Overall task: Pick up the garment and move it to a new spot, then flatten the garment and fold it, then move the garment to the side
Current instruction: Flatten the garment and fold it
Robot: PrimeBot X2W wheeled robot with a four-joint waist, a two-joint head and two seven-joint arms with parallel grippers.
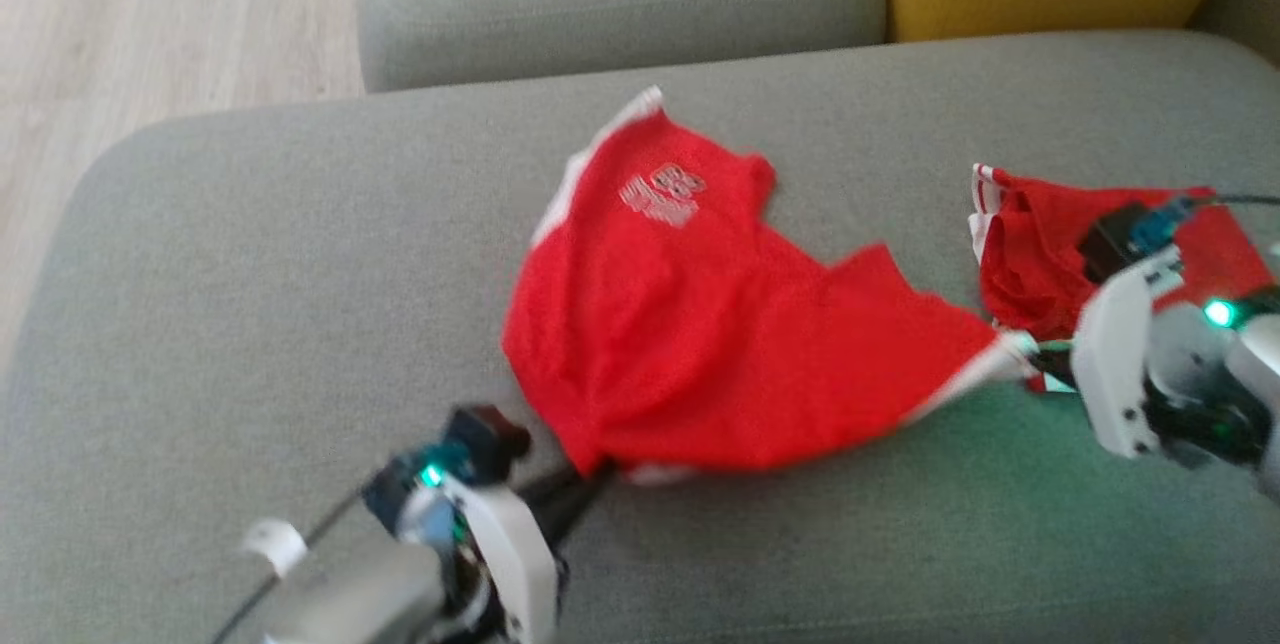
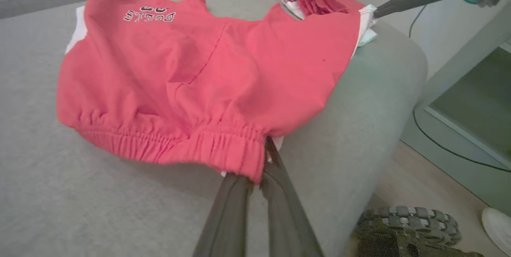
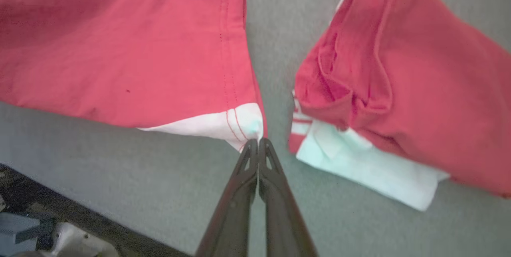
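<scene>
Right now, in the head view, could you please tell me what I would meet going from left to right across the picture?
wooden floor → left hand → red shorts → bunched red garment

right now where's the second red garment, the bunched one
The bunched red garment lies at the head view's right on the grey cushion, just past the right gripper, beside but apart from the spread red shorts.
</scene>
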